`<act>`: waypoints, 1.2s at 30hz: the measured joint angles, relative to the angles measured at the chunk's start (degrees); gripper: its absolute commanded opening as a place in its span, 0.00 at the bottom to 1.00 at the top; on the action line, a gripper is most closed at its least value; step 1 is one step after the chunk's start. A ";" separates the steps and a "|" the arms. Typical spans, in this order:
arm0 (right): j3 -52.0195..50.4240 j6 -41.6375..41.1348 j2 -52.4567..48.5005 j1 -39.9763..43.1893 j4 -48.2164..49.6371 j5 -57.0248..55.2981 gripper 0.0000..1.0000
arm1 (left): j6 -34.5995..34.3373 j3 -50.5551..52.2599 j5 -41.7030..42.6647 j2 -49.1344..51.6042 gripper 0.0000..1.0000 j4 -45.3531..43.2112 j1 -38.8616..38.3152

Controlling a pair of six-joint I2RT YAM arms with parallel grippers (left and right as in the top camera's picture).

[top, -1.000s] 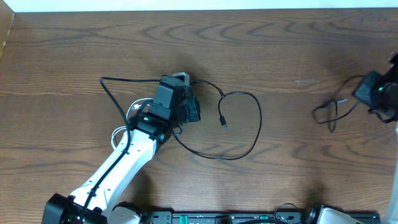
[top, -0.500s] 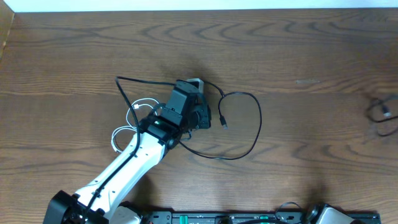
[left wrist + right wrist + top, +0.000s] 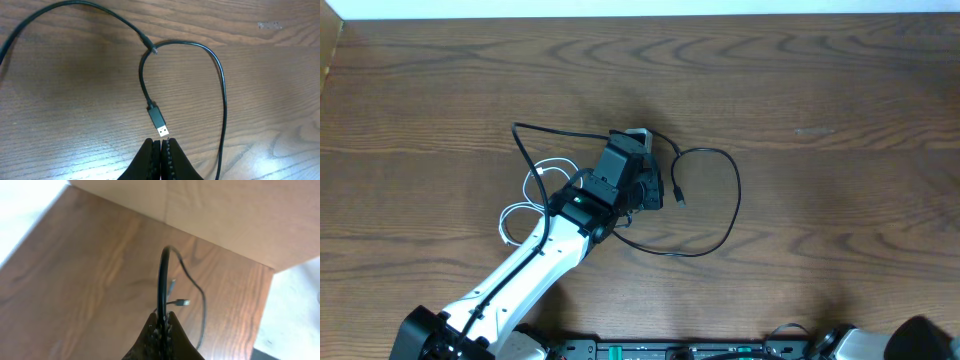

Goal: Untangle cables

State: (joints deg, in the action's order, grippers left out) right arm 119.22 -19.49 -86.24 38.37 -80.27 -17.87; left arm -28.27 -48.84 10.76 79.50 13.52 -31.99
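A thin black cable (image 3: 732, 195) lies in a wide loop on the wooden table, and its USB plug (image 3: 159, 120) rests just ahead of my left gripper (image 3: 161, 142). That gripper is shut with nothing between its pads, and in the overhead view it (image 3: 658, 193) sits inside the loop. A white cable (image 3: 533, 189) lies coiled to the left of the left arm, partly hidden under it. My right gripper (image 3: 164, 316) does not show in the overhead view. It is shut on another thin black cable (image 3: 162, 277), held high above the table with a small plug end (image 3: 183, 302) dangling.
The left arm (image 3: 510, 280) crosses the table's front left. In the right wrist view the table's edge (image 3: 272, 287) and a pale board (image 3: 225, 215) beyond it show. The arms' base rail (image 3: 720, 350) runs along the front edge.
The left gripper slid slightly right toward the USB plug and closed fully. The right gripper carried its black cable out of the overhead view to the right.
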 measured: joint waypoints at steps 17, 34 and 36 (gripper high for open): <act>-0.02 -0.48 -8.79 20.22 1.92 -0.94 0.01 | -0.17 0.33 -0.44 0.00 0.08 0.00 0.00; -0.02 -0.72 -16.81 27.65 4.57 4.96 0.01 | -0.17 0.39 -0.44 0.00 0.08 -1.95 0.00; -0.02 -0.66 -17.40 27.61 4.59 5.09 0.01 | -0.17 0.39 -0.44 0.00 0.08 -2.01 0.00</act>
State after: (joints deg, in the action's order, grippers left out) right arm 119.20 -20.14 -103.63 65.98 -75.68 -12.78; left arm -28.45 -48.45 10.33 79.50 11.51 -31.99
